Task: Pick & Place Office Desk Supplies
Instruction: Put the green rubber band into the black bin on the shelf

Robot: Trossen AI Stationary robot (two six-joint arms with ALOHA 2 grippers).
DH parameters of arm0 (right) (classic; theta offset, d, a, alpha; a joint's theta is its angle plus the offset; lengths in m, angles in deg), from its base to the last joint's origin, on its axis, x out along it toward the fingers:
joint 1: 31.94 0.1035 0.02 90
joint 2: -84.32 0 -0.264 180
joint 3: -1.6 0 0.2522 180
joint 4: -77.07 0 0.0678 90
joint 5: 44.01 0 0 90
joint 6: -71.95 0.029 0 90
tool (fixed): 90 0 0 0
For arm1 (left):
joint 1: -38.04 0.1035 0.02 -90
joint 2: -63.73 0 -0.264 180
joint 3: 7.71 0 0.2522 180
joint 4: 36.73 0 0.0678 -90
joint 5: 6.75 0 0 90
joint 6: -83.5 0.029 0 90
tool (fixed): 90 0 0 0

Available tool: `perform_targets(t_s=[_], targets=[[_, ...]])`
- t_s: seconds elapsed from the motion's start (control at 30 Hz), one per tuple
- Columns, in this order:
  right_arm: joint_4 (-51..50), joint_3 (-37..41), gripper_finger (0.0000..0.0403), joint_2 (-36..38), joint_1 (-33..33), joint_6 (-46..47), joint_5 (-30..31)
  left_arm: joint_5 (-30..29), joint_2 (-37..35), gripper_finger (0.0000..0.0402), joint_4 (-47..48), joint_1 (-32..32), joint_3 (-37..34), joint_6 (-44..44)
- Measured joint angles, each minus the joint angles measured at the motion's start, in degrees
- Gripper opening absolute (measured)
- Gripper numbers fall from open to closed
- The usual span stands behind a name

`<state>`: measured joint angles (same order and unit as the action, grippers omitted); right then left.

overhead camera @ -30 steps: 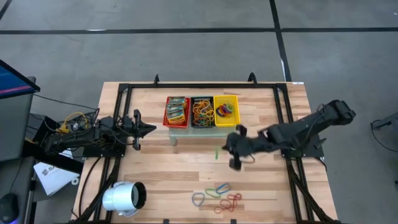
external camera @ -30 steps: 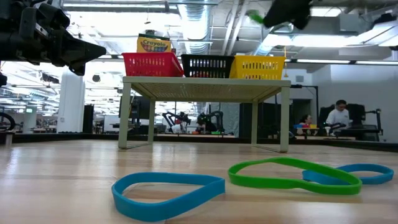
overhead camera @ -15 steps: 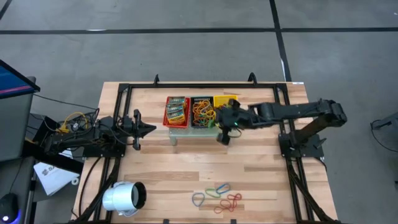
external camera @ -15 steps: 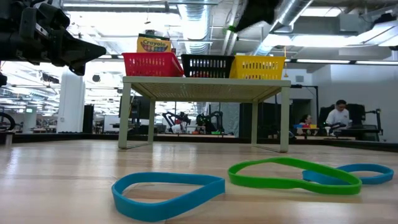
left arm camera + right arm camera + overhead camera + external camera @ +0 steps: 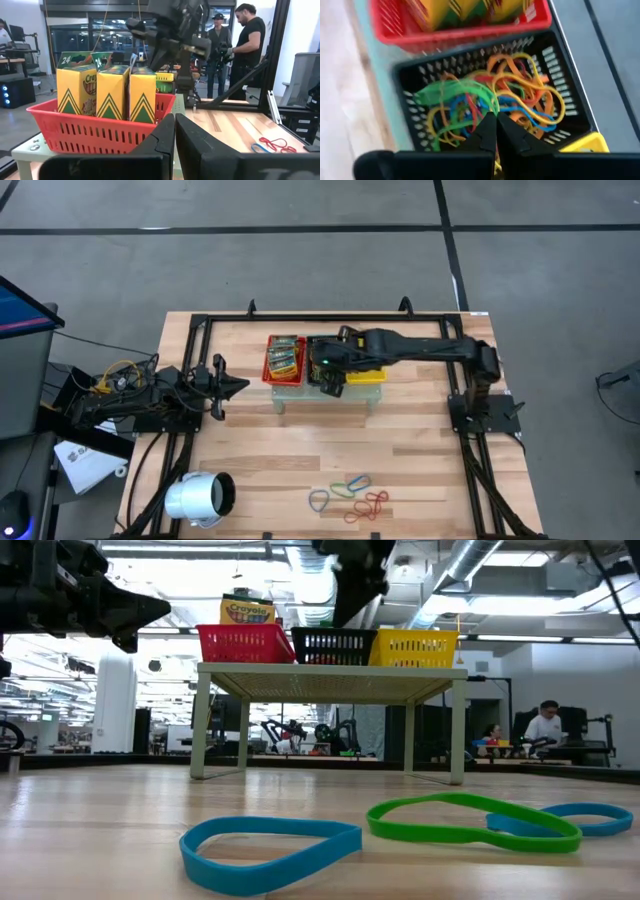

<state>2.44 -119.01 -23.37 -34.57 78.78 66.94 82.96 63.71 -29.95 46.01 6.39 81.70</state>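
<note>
My right gripper (image 5: 325, 368) hangs over the black mesh basket (image 5: 560, 65), which holds many coloured rubber bands, and is shut on a green rubber band (image 5: 455, 92). The black basket (image 5: 333, 645) sits between a red basket (image 5: 245, 643) of green-yellow crayon packets (image 5: 112, 92) and a yellow basket (image 5: 413, 647). All three baskets stand on a small raised stand (image 5: 330, 675). Several loose rubber bands (image 5: 350, 495) lie on the table near its near edge. My left gripper (image 5: 235, 387) is shut and empty at the table's left, pointing at the stand. My right gripper pinches the green band at one end of its loop (image 5: 493, 106) between its two fingertips, coming from above and slanting down. The rest of the loop spreads out ahead of the fingers over the bands in the black basket. I cannot tell whether it rests on them.
A large white cylinder (image 5: 200, 498) lies at the near left corner. A black frame (image 5: 200, 330) runs round the table. In the low view a blue band (image 5: 270, 845) and a green band (image 5: 470, 820) lie close in front. People stand in the room beyond.
My right gripper has gone from the middle right of the table toward the far edge and to the left. It has come over the black basket and carried the green band along, lifted clear of the table.
</note>
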Motion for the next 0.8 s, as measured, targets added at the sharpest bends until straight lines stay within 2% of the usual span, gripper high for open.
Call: perform_targets(t_s=[0.23,0.4,0.6,0.8], targets=[[-6.19,-5.51,0.0008,-4.96,-1.10,0.04,0.09,-0.17,0.00,0.0008,0.02,0.00,0.00,0.00],[-7.32,-5.58,0.0052,-4.93,-0.82,-0.21,0.44,-0.17,0.00,0.0008,-0.05,-0.01,0.00,0.00],[-8.79,-6.41,0.0107,-4.34,-0.08,0.06,4.30,-0.15,0.00,0.0008,-0.08,-0.02,0.00,0.02],[-10.58,-8.30,0.0137,-4.38,0.80,0.22,4.90,-0.15,0.00,0.0008,-0.09,0.00,0.00,0.02]])
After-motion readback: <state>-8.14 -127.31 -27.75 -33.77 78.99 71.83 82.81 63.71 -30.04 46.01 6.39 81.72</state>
